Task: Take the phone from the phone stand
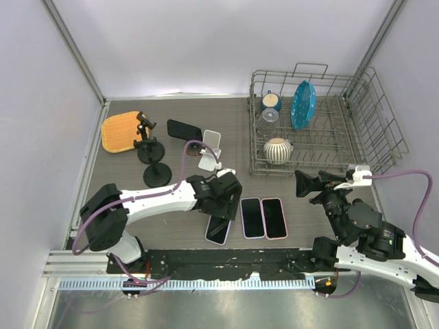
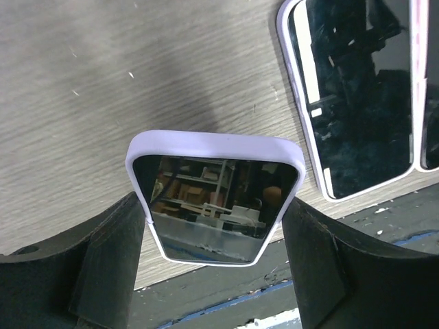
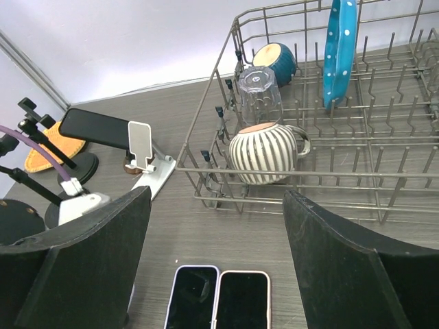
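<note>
A phone in a lilac case (image 2: pixel 216 195) sits between my left gripper's fingers (image 2: pixel 113 264), both pads against its sides. It is tilted over the table's near edge. From above, this phone (image 1: pixel 218 232) pokes out below my left gripper (image 1: pixel 221 211), to the left of two flat phones. The white phone stand (image 1: pixel 209 156) stands empty behind it, also visible in the right wrist view (image 3: pixel 144 154). My right gripper (image 1: pixel 309 184) hovers open to the right of the phones, with nothing between its fingers (image 3: pixel 82 260).
Two phones (image 1: pixel 252 217) (image 1: pixel 274 218) lie side by side near the front edge. A black phone (image 1: pixel 184 129) rests on a black stand, with two more black stands (image 1: pixel 147 147) (image 1: pixel 156 175) and a wooden board (image 1: pixel 120 131) nearby. A wire dish rack (image 1: pixel 312 171) holds a striped mug (image 1: pixel 277 149).
</note>
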